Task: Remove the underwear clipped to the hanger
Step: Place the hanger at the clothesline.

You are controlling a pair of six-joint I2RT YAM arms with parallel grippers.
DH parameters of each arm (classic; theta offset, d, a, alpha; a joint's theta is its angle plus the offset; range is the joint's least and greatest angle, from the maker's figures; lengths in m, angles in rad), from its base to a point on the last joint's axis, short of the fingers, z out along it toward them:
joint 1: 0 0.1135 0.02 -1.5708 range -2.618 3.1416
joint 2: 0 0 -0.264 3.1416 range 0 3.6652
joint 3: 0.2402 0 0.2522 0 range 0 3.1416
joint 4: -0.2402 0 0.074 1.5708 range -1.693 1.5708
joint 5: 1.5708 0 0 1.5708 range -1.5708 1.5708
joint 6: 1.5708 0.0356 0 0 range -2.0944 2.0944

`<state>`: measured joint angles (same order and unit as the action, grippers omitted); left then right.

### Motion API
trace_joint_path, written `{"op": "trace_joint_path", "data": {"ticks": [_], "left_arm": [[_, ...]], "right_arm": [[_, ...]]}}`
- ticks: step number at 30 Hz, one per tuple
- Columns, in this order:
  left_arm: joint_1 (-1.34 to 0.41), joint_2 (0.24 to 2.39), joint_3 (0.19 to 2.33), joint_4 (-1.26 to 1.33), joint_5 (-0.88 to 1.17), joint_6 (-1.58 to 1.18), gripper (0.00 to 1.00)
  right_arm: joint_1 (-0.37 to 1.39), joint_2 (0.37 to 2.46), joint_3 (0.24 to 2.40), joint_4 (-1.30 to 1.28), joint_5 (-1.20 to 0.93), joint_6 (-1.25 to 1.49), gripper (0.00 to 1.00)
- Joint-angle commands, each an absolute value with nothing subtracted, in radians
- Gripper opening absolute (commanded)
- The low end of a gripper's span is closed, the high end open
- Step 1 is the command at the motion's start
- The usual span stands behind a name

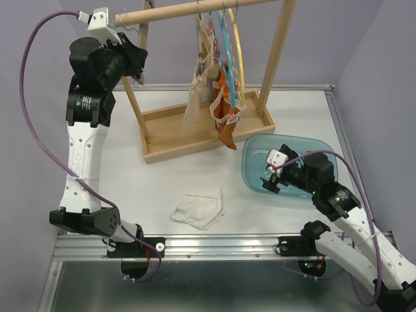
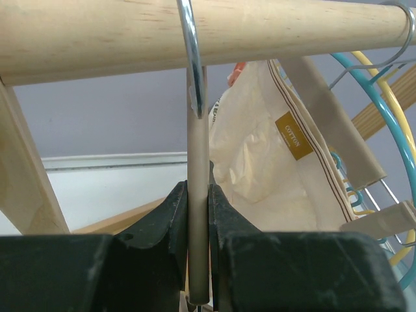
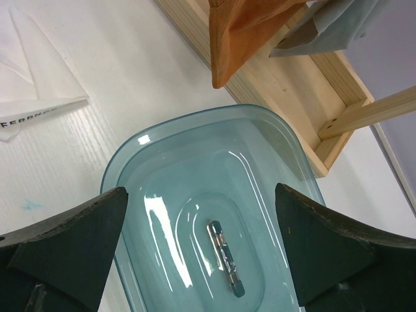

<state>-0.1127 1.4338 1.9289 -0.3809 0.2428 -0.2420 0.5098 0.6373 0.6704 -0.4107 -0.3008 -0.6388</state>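
Underwear hangs from clip hangers (image 1: 224, 39) on the wooden rail (image 1: 175, 10): a beige-white piece (image 1: 198, 88) and an orange-brown one (image 1: 227, 133). One white piece (image 1: 198, 209) lies flat on the table. My left gripper (image 1: 135, 65) is raised to the rail's left end. In the left wrist view it (image 2: 198, 188) is shut on a beige hanger bar (image 2: 198, 143) under a metal hook (image 2: 192, 52), with cream cloth (image 2: 260, 162) just right of it. My right gripper (image 3: 201, 195) stands open over the blue tub (image 3: 162, 175), holding nothing.
The rack's wooden base tray (image 1: 169, 146) sits mid-table, with slanted legs (image 1: 276, 52) on both sides. The tub (image 1: 312, 144) lies right of it and holds a small clear clip (image 3: 226, 257). Grey cloth (image 3: 338, 19) and orange-brown cloth (image 3: 240, 32) hang above the tub's far edge.
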Motion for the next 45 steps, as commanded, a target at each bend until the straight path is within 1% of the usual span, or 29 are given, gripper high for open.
{"op": "trace_joint_path", "data": {"ticks": [1, 12, 15, 16, 19, 22, 27, 32, 39, 40, 43, 45], "left_arm": [[-0.101, 1.454, 1.993, -0.313, 0.244, -0.256, 0.0], [-0.075, 1.493, 1.988, -0.328, 0.245, -0.264, 0.0], [-0.075, 1.465, 1.968, -0.319, 0.253, -0.271, 0.21], [-0.077, 1.448, 1.956, -0.316, 0.253, -0.278, 0.34], [-0.077, 1.427, 1.937, -0.311, 0.258, -0.281, 0.47], [-0.077, 1.398, 1.93, -0.308, 0.256, -0.282, 0.53], [-0.077, 1.368, 1.922, -0.301, 0.249, -0.284, 0.58], [-0.077, 1.309, 1.885, -0.265, 0.227, -0.275, 0.72], [-0.077, 1.238, 1.842, -0.238, 0.212, -0.272, 0.75], [-0.077, 1.226, 1.82, -0.232, 0.212, -0.272, 0.77], [-0.077, 1.158, 1.735, -0.192, 0.222, -0.268, 0.78], [-0.077, 1.091, 1.651, -0.163, 0.229, -0.262, 0.81]], "right_arm": [[0.505, 0.638, 0.653, -0.376, -0.322, -0.634, 1.0], [0.505, 0.638, 0.65, -0.382, -0.333, -0.638, 1.0], [0.505, 0.64, 0.65, -0.382, -0.336, -0.638, 1.0], [0.505, 0.638, 0.65, -0.382, -0.336, -0.638, 1.0], [0.505, 0.64, 0.65, -0.383, -0.339, -0.64, 1.0], [0.505, 0.638, 0.65, -0.385, -0.342, -0.64, 1.0], [0.505, 0.64, 0.65, -0.388, -0.345, -0.641, 1.0], [0.505, 0.643, 0.649, -0.396, -0.363, -0.65, 1.0], [0.505, 0.637, 0.641, -0.44, -0.465, -0.733, 1.0], [0.505, 0.632, 0.632, -0.449, -0.483, -0.747, 1.0], [0.505, 0.626, 0.617, -0.48, -0.59, -0.837, 1.0], [0.511, 0.681, 0.638, -0.526, -0.666, -0.916, 1.0]]}}
